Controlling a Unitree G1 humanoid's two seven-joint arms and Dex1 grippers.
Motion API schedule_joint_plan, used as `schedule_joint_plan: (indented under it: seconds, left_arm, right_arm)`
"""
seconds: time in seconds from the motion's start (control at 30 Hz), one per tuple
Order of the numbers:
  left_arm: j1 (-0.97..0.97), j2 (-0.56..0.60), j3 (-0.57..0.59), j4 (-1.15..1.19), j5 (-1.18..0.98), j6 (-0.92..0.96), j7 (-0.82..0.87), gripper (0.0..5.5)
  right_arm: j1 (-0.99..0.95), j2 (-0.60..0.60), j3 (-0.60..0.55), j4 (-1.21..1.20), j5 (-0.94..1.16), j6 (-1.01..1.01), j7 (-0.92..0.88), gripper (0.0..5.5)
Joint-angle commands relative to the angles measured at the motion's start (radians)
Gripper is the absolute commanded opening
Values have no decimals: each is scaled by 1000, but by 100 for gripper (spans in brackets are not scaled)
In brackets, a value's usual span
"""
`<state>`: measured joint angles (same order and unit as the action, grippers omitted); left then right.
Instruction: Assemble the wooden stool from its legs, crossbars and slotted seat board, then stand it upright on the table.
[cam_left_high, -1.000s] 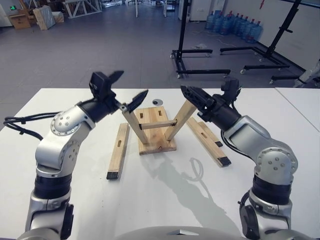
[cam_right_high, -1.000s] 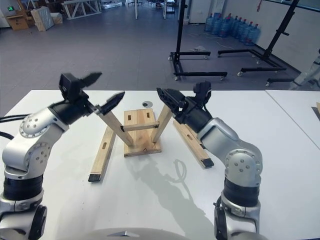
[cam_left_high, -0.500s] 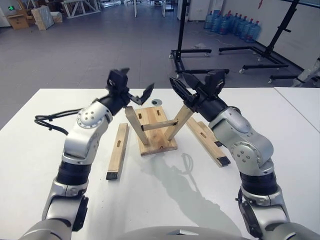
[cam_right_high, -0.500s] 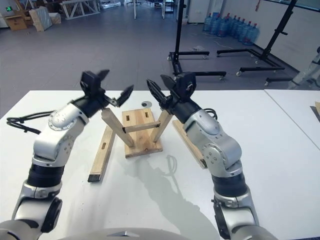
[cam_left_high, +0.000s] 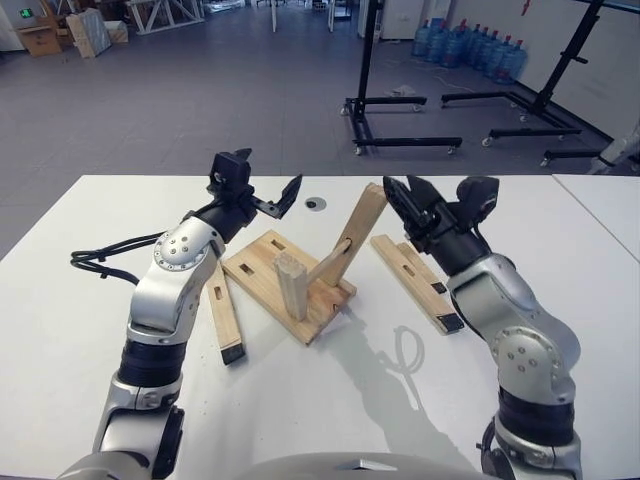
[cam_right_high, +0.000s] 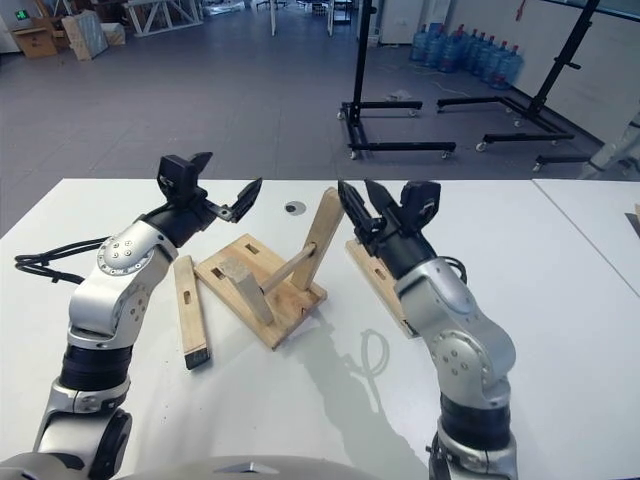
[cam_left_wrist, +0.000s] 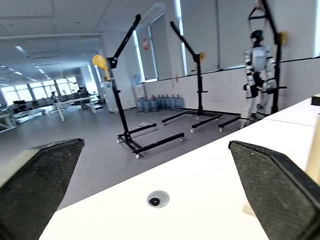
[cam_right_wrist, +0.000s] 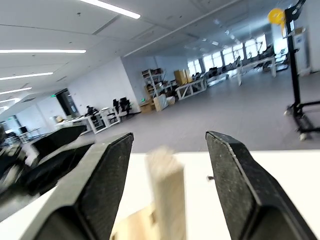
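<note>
Seat board lies flat on the bench, slots up, so legs can be pushed in from above. An upright leg stands in it, joined by a crossbar to a leaning leg. The right gripper, partly open and empty, hangs just beside that leg's top, probably to straighten it. The left gripper, wide open and empty, hovers over the board's far corner. Two loose legs lie on either side, one near each arm.
</note>
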<state>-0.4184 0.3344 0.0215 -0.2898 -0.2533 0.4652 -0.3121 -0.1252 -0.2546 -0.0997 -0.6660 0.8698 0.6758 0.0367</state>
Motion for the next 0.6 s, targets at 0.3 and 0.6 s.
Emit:
schedule_joint_plan:
  seconds: [0.3,0.6]
  left_arm:
    - [179,238,-12,-45,18,-14,-257,529]
    - [174,220,-86,16,139,-116,-239,529]
  right_arm:
    - [82,-119,131,18,-105,-29,216,267]
    - [-164,-110,53,503,-445,-278,183,267]
